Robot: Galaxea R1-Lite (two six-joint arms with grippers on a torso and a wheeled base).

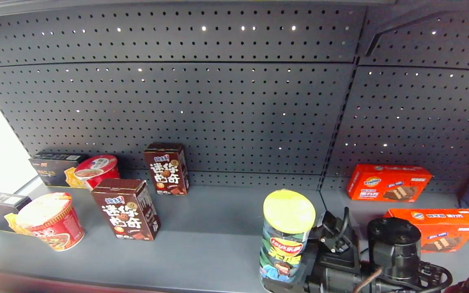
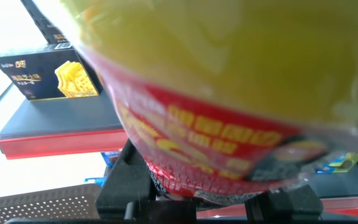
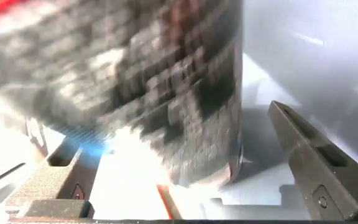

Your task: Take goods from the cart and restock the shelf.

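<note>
Closest to its wrist camera, the left claw (image 2: 210, 202) is clamped on a yellow and red snack bag. Near the shelf's (image 1: 210, 244) front edge, a chip can (image 1: 287, 240) stands upright between the parted fingers of the right claw (image 1: 320, 244). Farther left stand two brown boxes (image 1: 126, 208), and two orange boxes (image 1: 387, 182) lie to the right, nearer the pegboard (image 1: 218, 114).

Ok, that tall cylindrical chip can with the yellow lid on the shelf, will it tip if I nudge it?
Likely, yes. The tall cylindrical chip can stands upright, tall for its base, near the grey shelf's front, so a sideways nudge could topple it. Once down, its round body would probably roll.
</note>
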